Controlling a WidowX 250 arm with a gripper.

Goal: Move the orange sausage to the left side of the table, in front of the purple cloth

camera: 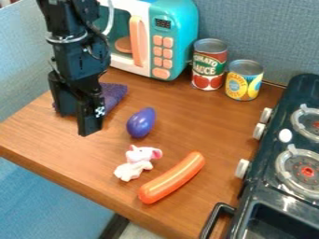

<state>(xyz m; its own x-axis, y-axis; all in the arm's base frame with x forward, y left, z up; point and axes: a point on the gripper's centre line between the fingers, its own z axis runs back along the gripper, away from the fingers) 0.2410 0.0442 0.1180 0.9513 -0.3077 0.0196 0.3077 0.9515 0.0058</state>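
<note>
Upper left of the frame: one black tool [76, 124], fingers apart, partly hiding a purple cloth [114, 94] on the wooden counter [44, 137], with a purple egg-shaped toy [141, 123] nearby at centre. Upper centre: one teal-and-white toy microwave [177, 23], an orange disc [123, 44] inside, and two metal-topped cans [245, 80] just beside it. Lower centre held a white-and-pink animal figure [134, 164] and an orange sausage [172, 178]; a dark toy stove [260, 191] blocked the right edge.

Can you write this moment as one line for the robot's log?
gripper: open, by purple cloth | nearby: purple egg-shaped toy | front: toy animal, orange sausage | back: toy microwave, red can, yellow can | picture right: stove
</note>
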